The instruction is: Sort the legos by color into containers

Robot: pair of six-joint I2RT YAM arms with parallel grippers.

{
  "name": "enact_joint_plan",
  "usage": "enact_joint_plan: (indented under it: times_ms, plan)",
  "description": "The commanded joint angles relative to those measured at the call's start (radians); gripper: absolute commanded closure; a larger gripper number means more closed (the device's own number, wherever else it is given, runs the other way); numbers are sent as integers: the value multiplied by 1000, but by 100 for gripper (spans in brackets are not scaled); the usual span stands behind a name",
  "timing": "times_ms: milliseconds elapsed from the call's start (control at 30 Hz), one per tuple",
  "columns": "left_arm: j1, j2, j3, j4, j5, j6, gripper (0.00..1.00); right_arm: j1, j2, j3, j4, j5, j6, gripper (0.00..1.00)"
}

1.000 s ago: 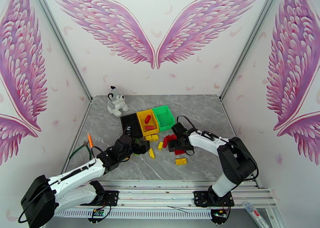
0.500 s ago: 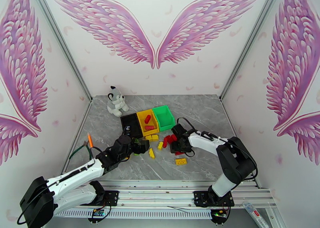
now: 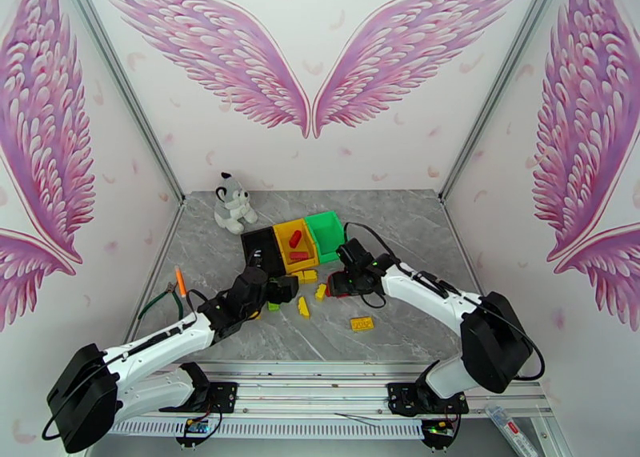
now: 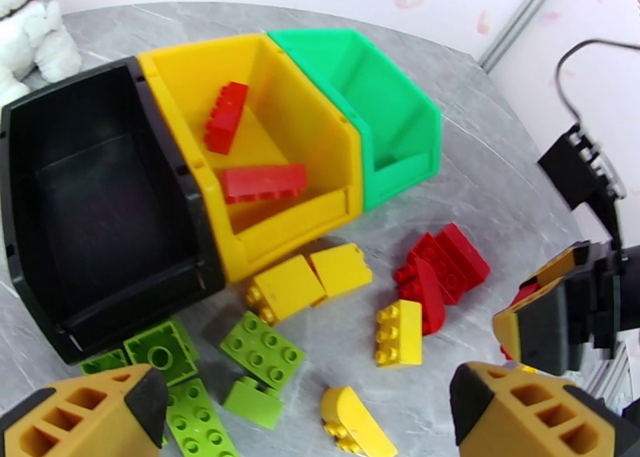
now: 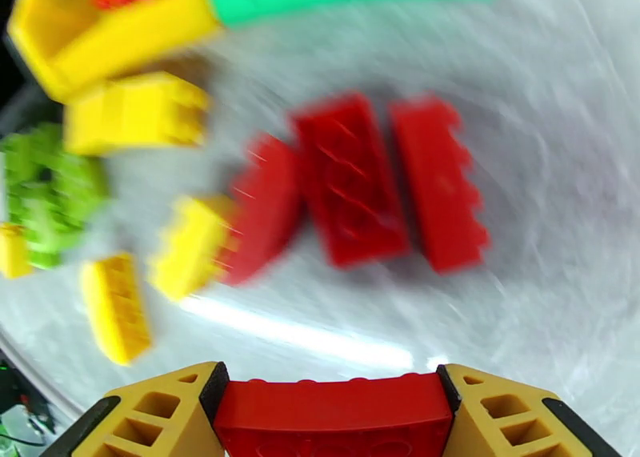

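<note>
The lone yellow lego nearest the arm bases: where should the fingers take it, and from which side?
Probably across its two long sides, coming straight down from above. The lone yellow lego lies flat on the table with nothing touching it, so both long sides are free.

Bins: I see three in a row, sides touching: left bin [image 4: 96, 202], middle bin [image 4: 298, 122], right bin [image 4: 384, 122].
Middle bin: two bricks [image 4: 226, 116] lie in it.
Toy [image 3: 232, 202]: behind the left bin, near the back of the table [image 3: 416, 234].
Heap [image 4: 342, 268]: on the table, just in front of the bins.
Lone brick [image 3: 362, 323]: apart, nearer me, right of the heap.
Held brick [image 5: 332, 418]: between the fingers of my right gripper [image 5: 330, 390], over the heap's right side.
Pliers [image 3: 160, 300]: by the table's left edge.
</note>
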Motion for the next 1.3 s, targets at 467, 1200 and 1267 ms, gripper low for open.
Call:
enact_joint_plan:
  times_ms: [467,1200,1267]
  plan:
    - [204,-237,-85,-48,62,-62,1,16,644,956,-132,-35,22,30]
    - [165,-141,-54,-12,175,-51,1,1,290,609,-99,49,-40,17]
    - [145,-120,-46,-10,174,-48,1,-1,218,509,-90,65,-56,18]
